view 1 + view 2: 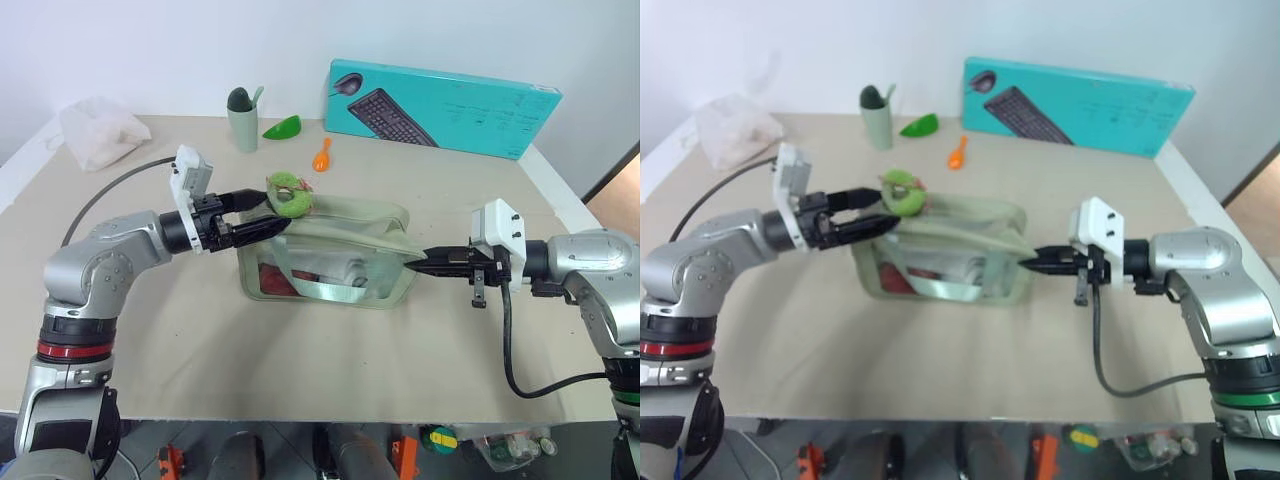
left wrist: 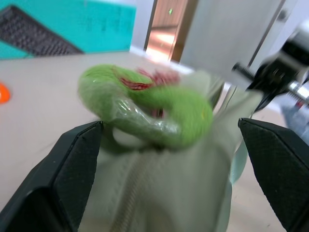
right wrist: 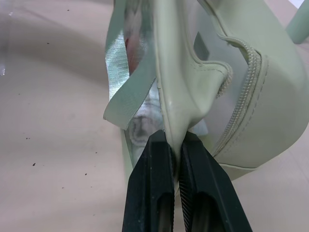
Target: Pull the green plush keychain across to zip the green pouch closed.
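Observation:
The green pouch [image 1: 345, 235] lies mid-table with its clear front panel toward me and its top lifted. The green plush keychain [image 1: 291, 196] rests on the pouch's left top end, over the zipper line [image 2: 130, 193]. My left gripper [image 1: 268, 212] is open, one finger on each side of the plush [image 2: 145, 113] and just short of it, holding nothing. My right gripper [image 1: 415, 262] is shut on the fabric at the pouch's right end [image 3: 181, 106], its fingers [image 3: 154, 183] pinching that fold. The zipper teeth [image 3: 244, 92] run beside the pinched fold.
Along the back stand a teal keyboard box [image 1: 440, 105], a grey-green cup [image 1: 243, 120], a bright green scoop [image 1: 283, 127] and a small orange piece [image 1: 321, 155]. A crumpled white bag [image 1: 100, 132] lies at the back left. The table's front edge [image 1: 330, 418] is near.

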`<state>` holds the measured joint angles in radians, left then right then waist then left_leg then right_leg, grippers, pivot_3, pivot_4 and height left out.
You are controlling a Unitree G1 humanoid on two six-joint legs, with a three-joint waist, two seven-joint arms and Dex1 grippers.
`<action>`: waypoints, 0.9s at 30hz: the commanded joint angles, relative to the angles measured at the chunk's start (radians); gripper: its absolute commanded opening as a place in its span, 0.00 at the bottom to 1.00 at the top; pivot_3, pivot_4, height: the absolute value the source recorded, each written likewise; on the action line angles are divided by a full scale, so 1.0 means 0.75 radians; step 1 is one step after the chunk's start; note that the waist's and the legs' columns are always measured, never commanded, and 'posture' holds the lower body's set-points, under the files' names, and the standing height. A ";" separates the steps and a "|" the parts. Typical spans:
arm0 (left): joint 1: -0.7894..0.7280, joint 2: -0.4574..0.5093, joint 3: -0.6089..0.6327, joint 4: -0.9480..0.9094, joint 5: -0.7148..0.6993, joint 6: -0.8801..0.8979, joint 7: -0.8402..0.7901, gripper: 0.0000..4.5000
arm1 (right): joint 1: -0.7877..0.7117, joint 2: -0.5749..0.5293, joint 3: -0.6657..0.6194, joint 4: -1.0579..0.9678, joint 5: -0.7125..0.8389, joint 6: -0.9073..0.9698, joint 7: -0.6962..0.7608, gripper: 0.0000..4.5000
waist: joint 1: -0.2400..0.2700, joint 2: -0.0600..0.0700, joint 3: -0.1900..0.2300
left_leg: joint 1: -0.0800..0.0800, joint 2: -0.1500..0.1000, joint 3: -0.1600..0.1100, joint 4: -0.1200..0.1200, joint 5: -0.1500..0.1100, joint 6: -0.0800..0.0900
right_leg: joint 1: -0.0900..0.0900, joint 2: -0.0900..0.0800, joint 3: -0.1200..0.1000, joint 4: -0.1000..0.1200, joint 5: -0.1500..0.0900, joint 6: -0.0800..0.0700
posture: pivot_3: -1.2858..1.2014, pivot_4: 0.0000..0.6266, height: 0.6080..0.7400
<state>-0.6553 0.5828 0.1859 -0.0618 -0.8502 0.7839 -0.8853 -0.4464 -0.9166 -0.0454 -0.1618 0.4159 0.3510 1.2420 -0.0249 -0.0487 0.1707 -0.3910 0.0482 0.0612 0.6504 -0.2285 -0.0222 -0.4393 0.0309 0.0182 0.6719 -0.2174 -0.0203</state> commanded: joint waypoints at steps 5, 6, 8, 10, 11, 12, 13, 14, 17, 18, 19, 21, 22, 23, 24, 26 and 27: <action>0.116 0.121 0.258 -0.042 -0.189 0.045 -0.084 0.99 | -0.015 -0.021 -0.036 -0.033 0.021 -0.002 0.002 0.00 | -0.001 0.000 0.000 | 0.001 0.000 0.000 0.000 0.000 0.000 | 0.000 0.001 0.000 0.001 0.000 0.000 | 0.52 0.24 1.00; 0.185 0.165 0.263 -0.062 -0.164 0.029 -0.135 0.99 | -0.017 -0.020 -0.035 -0.030 0.021 -0.003 0.003 0.00 | -0.002 0.000 0.000 | 0.001 0.000 0.000 0.000 0.000 0.000 | 0.000 0.000 0.000 0.001 0.000 0.000 | 0.52 0.24 1.00; 0.313 0.241 0.249 -0.097 -0.123 0.020 -0.206 0.99 | -0.023 -0.017 -0.029 -0.024 0.019 -0.005 0.005 0.00 | -0.007 0.000 0.000 | 0.001 0.001 0.001 -0.001 0.000 0.000 | -0.001 0.000 0.001 0.001 -0.001 -0.001 | 0.52 0.24 1.00; 0.375 0.272 0.218 -0.119 -0.101 0.016 -0.223 0.99 | -0.026 -0.016 -0.025 -0.019 0.018 -0.007 0.006 0.00 | -0.006 0.000 0.000 | 0.000 0.002 0.000 -0.001 0.000 0.000 | -0.001 -0.001 0.000 0.001 -0.001 -0.002 | 0.52 0.24 1.00; 0.407 0.275 0.186 -0.125 -0.068 -0.004 -0.228 0.99 | -0.028 -0.015 -0.022 -0.018 0.018 -0.007 0.006 0.00 | -0.002 0.000 0.000 | 0.000 0.002 0.000 0.000 0.000 0.000 | -0.001 -0.002 0.000 0.001 -0.001 -0.002 | 0.52 0.24 1.00; 0.430 0.275 0.159 -0.130 -0.040 -0.018 -0.234 0.99 | -0.030 -0.013 -0.021 -0.018 0.017 -0.007 0.006 0.00 | 0.000 0.000 0.000 | 0.000 0.002 0.000 0.001 0.000 0.000 | -0.001 -0.002 -0.001 0.001 -0.001 -0.002 | 0.52 0.24 1.00; 0.449 0.268 0.131 -0.136 -0.012 -0.037 -0.239 0.99 | -0.032 -0.011 -0.019 -0.018 0.018 -0.006 0.007 0.00 | 0.002 0.000 0.000 | -0.001 0.002 0.000 0.002 0.000 0.000 | -0.001 -0.002 -0.001 0.001 -0.001 -0.002 | 0.52 0.24 1.00; 0.458 0.259 0.108 -0.141 0.004 -0.048 -0.240 0.99 | -0.034 -0.011 -0.018 -0.016 0.018 -0.006 0.008 0.00 | 0.003 0.000 0.000 | 0.000 0.002 0.000 0.002 0.000 0.000 | 0.000 -0.002 -0.001 0.001 -0.001 -0.001 | 0.52 0.24 1.00; 0.449 0.225 0.067 -0.145 0.016 -0.057 -0.226 0.99 | -0.038 -0.011 -0.017 -0.015 0.018 -0.006 0.010 0.00 | 0.005 0.000 0.000 | 0.000 0.002 0.000 0.002 0.001 0.001 | 0.000 -0.002 0.000 0.001 0.000 -0.001 | 0.52 0.24 1.00; 0.440 0.213 0.054 -0.135 0.023 -0.062 -0.224 0.99 | -0.037 -0.011 -0.018 -0.017 0.019 -0.004 0.009 0.00 | 0.004 0.000 0.000 | 0.000 0.002 0.000 0.002 0.001 0.001 | 0.000 -0.001 0.000 0.001 0.000 -0.001 | 0.52 0.24 1.00; 0.434 0.205 0.045 -0.128 0.028 -0.065 -0.223 0.99 | -0.037 -0.012 -0.019 -0.019 0.020 -0.003 0.009 0.00 | 0.004 0.000 0.000 | 0.000 0.002 0.001 0.002 0.001 0.001 | -0.001 -0.001 0.000 0.002 0.000 -0.001 | 0.52 0.24 1.00; 0.404 0.175 0.016 -0.098 0.056 -0.084 -0.213 0.99 | -0.030 -0.016 -0.024 -0.027 0.023 0.000 0.007 0.00 | 0.004 0.000 0.000 | 0.000 0.002 0.000 0.001 0.000 0.001 | -0.001 0.000 0.000 0.002 -0.001 -0.001 | 0.52 0.24 1.00; 0.385 0.158 0.004 -0.080 0.074 -0.099 -0.203 0.99 | -0.030 -0.017 -0.025 -0.028 0.024 0.002 0.006 0.00 | 0.005 0.000 0.000 | -0.001 0.002 0.000 0.001 0.000 0.001 | -0.001 0.000 0.000 0.002 -0.001 -0.002 | 0.52 0.24 1.00; 0.367 0.142 -0.007 -0.062 0.098 -0.121 -0.190 0.99 | -0.029 -0.018 -0.026 -0.030 0.024 0.003 0.005 0.00 | 0.005 0.000 0.000 | -0.001 0.002 0.000 0.001 0.000 0.001 | -0.001 0.000 -0.001 0.002 -0.001 -0.002 | 0.52 0.24 1.00; 0.350 0.126 -0.014 -0.045 0.115 -0.131 -0.178 0.99 | -0.027 -0.019 -0.027 -0.031 0.024 0.004 0.004 0.00 | 0.005 0.000 0.000 | -0.001 0.001 0.001 0.001 0.000 0.001 | -0.001 0.000 -0.001 0.002 -0.001 -0.002 | 0.52 0.24 1.00; 0.323 0.091 -0.012 -0.030 0.118 -0.156 -0.176 0.82 | -0.023 -0.022 -0.030 -0.035 0.025 0.006 0.001 0.00 | 0.003 0.000 0.000 | -0.001 0.000 0.000 0.001 0.000 0.001 | -0.001 0.000 -0.001 0.002 -0.001 -0.002 | 0.52 0.24 1.00; 0.308 0.072 -0.001 -0.021 0.100 -0.141 -0.162 0.76 | -0.021 -0.023 -0.033 -0.038 0.026 0.007 0.001 0.00 | 0.003 0.000 0.000 | -0.001 0.000 0.000 0.001 0.000 0.002 | -0.001 0.000 0.000 0.002 -0.001 -0.002 | 0.52 0.24 1.00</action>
<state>-0.3959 0.6483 0.1667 -0.0832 -0.7641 0.6956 -1.0178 -0.4504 -0.9178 -0.0434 -0.1578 0.4210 0.3537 1.2419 -0.0229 -0.0489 0.1711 -0.3917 0.0484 0.0611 0.6508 -0.2284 -0.0209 -0.4402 0.0310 0.0184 0.6731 -0.2181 -0.0216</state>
